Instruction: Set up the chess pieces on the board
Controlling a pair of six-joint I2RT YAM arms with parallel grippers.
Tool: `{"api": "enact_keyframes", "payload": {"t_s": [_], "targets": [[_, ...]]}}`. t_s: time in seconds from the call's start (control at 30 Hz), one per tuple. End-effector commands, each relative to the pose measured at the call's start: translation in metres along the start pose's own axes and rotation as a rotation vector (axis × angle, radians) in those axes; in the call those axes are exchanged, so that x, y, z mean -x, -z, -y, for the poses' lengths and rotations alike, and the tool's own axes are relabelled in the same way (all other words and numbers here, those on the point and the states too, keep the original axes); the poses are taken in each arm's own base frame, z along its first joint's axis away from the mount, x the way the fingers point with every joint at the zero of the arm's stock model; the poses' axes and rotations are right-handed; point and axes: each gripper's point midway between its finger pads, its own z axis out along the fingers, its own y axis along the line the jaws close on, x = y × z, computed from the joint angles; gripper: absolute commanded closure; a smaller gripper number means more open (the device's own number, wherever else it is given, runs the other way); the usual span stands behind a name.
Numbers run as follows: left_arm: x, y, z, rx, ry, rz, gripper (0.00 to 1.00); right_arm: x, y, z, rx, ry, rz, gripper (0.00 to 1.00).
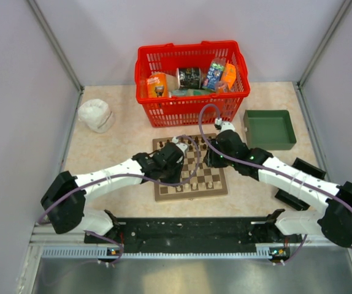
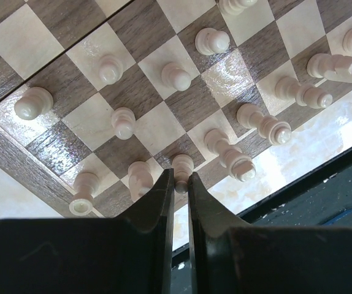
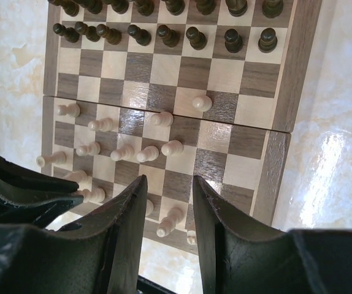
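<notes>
Left pincer [image 2: 181, 177] nips a pale piece [image 2: 182, 164] at the edge of the board [image 2: 48, 148]; right pincer [image 3: 168, 181] hangs part-open above.

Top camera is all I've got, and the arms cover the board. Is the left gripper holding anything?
Observer: Yes, the left gripper is shut on a pale piece in the board's near edge row.
Operator: And the right one?
Observer: The right gripper is open and empty, above the pale side.
Operator: How's the dark side?
Observer: The dark pieces stand in two rows; other pale pieces are spread over several rows.
</notes>
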Motion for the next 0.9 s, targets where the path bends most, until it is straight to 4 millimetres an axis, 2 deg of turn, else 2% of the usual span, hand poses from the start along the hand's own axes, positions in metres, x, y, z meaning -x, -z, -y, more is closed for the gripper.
{"api": "enact_keyframes", "payload": {"t_s": [0.0, 0.1, 0.17, 0.3, 0.5, 0.7, 0.87], "targets": [[0.006, 0.002, 0.005, -0.018, 0.012, 0.040, 0.85, 0.008, 0.001, -0.003, 0.024, -0.020, 0.030, 0.64], [0.007, 0.002, 0.006, -0.016, 0.011, 0.044, 0.81, 0.009, 0.003, -0.003, 0.026, -0.022, 0.038, 0.64], [0.008, 0.002, 0.005, -0.013, 0.009, 0.050, 0.73, 0.009, 0.003, -0.003, 0.025, -0.021, 0.037, 0.64], [0.009, 0.004, 0.006, -0.016, 0.009, 0.055, 0.65, 0.008, 0.003, -0.003, 0.027, -0.022, 0.035, 0.64], [0.012, 0.008, 0.009, -0.030, 0.007, 0.070, 0.62, 0.008, 0.002, -0.003, 0.026, -0.018, 0.032, 0.64], [0.030, 0.027, 0.013, -0.051, 0.011, 0.163, 0.58, 0.008, 0.000, -0.004, 0.027, -0.016, 0.028, 0.64], [0.044, 0.047, 0.000, 0.002, 0.024, 0.273, 0.51, 0.008, -0.001, -0.005, 0.030, -0.018, 0.026, 0.64]]}}
